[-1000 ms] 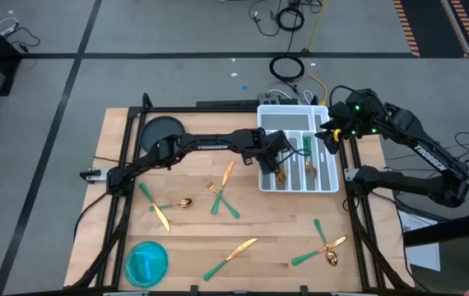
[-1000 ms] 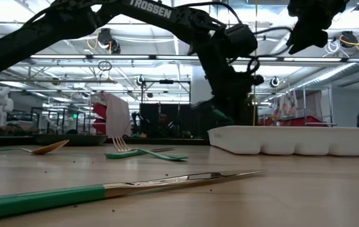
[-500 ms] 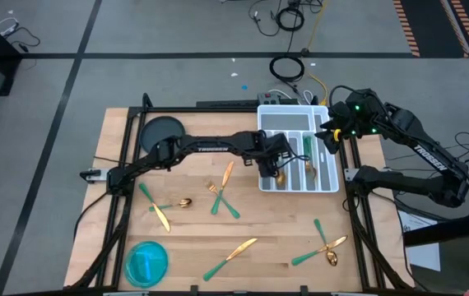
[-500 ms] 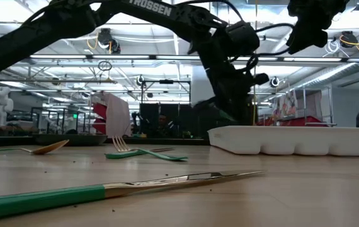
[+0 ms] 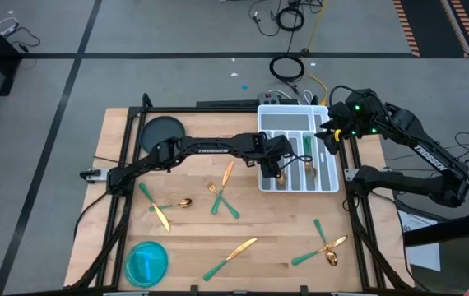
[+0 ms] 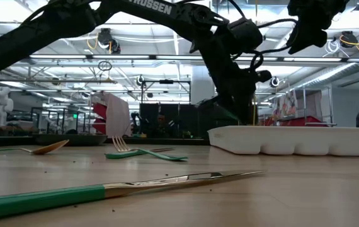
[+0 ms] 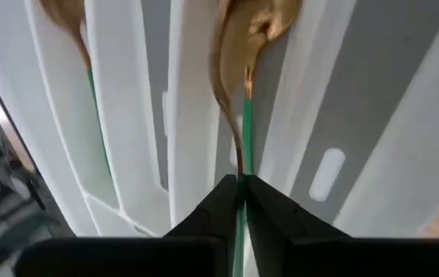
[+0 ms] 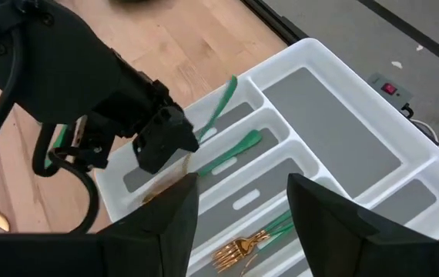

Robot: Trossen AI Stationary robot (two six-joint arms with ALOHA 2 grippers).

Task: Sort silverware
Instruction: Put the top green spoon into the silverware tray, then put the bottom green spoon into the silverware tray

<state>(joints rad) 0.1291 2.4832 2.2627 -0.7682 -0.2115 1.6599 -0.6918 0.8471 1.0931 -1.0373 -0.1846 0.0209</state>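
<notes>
Wooden tabletop [image 5: 284,238] is carrying our white compartmented tray [image 5: 327,185]. We are lowering a gold spoon with a slim green handle [image 7: 242,115] into one slot, the left gripper [image 7: 241,201] pinching its handle. Next, we judge, those jaws must part. The right gripper [image 8: 242,201] is waiting open above the tray.

You are looking straight down on the wooden table [image 5: 218,222], where the left gripper [image 5: 274,167] is reaching over the white tray [image 5: 261,182] at its left compartments. The right gripper [image 5: 330,136] is hovering at the tray's right edge. Green-handled silverware is lying loose: a fork [image 5: 217,197], four knives [image 5: 230,254] and two spoons [image 5: 327,251]. A blue bowl [image 5: 146,263] is sitting near the front left corner.
</notes>
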